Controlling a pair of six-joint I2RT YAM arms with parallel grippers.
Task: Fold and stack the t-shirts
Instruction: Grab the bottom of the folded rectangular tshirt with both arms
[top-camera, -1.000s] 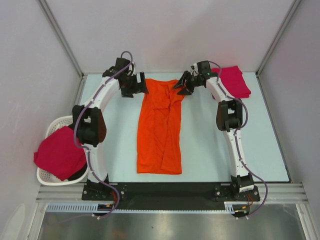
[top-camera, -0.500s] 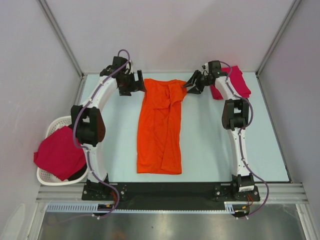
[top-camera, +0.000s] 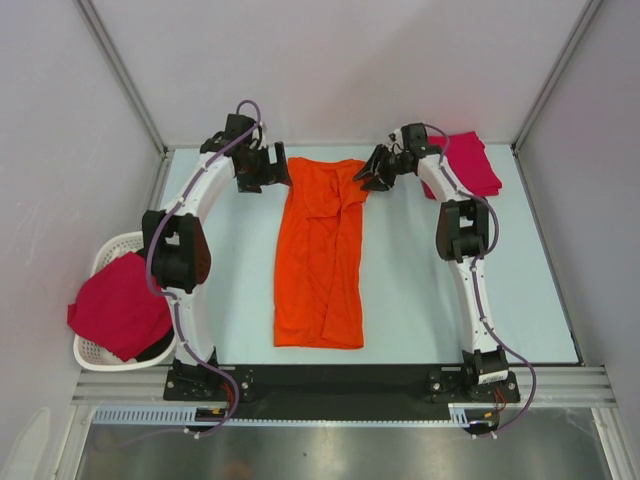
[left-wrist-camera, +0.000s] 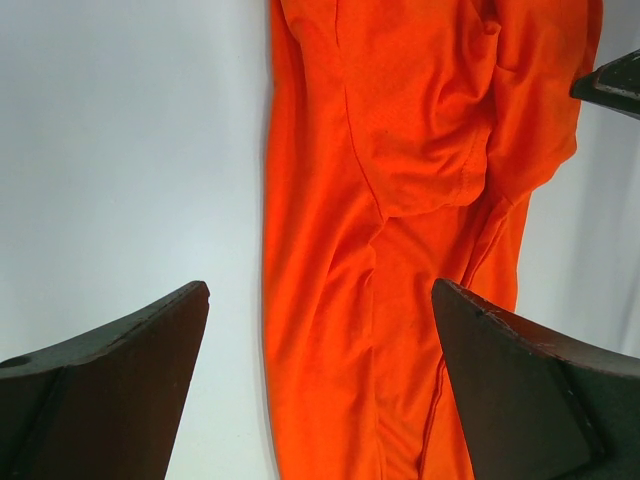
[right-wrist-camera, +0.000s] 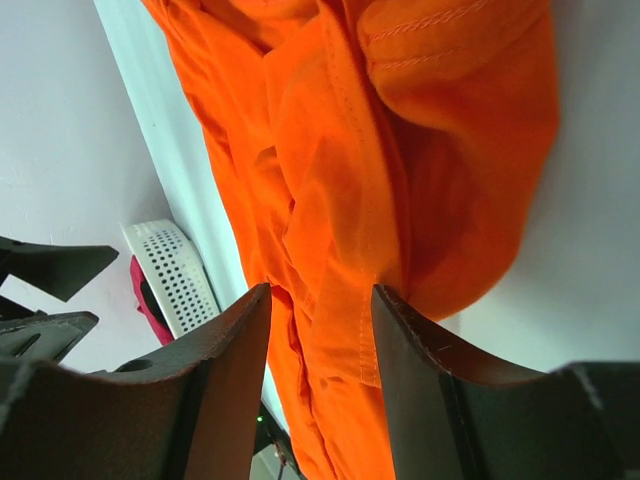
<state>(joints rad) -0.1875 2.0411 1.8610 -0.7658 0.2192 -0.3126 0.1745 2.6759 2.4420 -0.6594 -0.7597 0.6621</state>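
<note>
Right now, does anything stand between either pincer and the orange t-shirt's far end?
Nothing visible does. The left pincer hangs open beside the orange t-shirt at its far left corner, with only bare table between. The right pincer straddles a fold at the shirt's far right edge.

White arms, black joints, purple cables, dark pincer fingers

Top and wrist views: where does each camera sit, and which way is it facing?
Top: above and behind the bases, looking down at the table; left arm and right arm flank the orange shirt.
Left wrist: over the shirt's far left edge, facing down; own jaws wide apart.
Right wrist: low at the shirt's far right corner; own jaws frame a fold.
Shared: all three show the shirt; the right wrist also catches the basket.
</note>
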